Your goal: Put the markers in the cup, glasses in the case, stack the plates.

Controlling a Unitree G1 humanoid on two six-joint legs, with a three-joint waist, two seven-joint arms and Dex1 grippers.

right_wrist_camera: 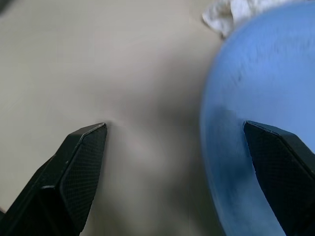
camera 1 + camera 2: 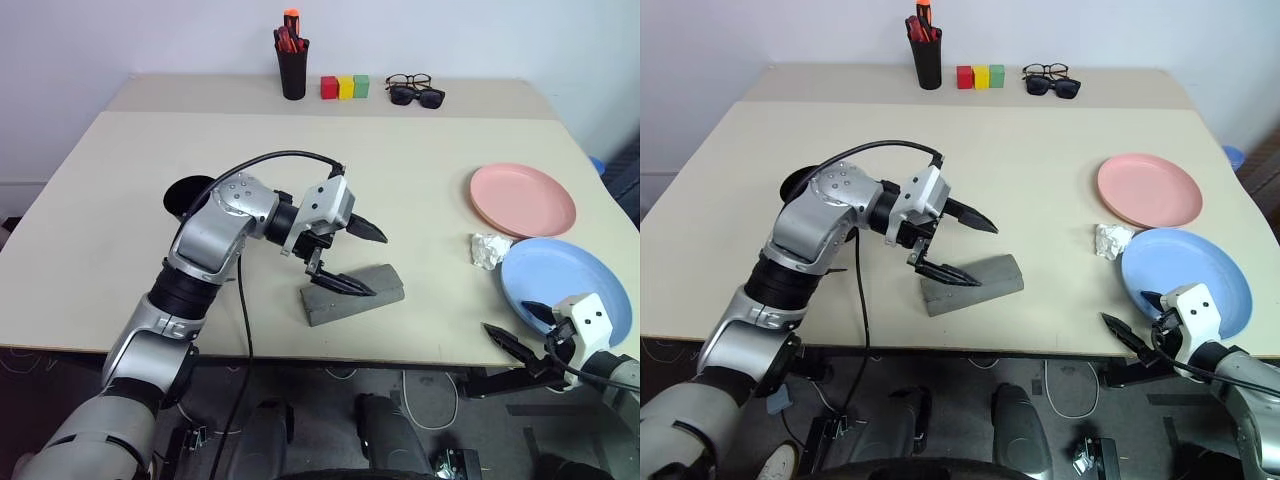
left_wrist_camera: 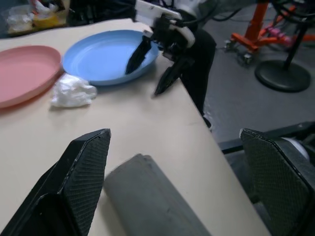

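Above the grey case [image 2: 355,293], left gripper [image 2: 358,258] spread wide and empty; no legible writing.

Grey case [image 2: 355,293], pink plate [image 2: 523,199] & lt blue plate [image 2: 566,283], red/yellow/green blocks [image 2: 345,87].

No readable text, labels, brands or numbers anywhere: nothing legible on any item in the frames, all surfaces unmarked.
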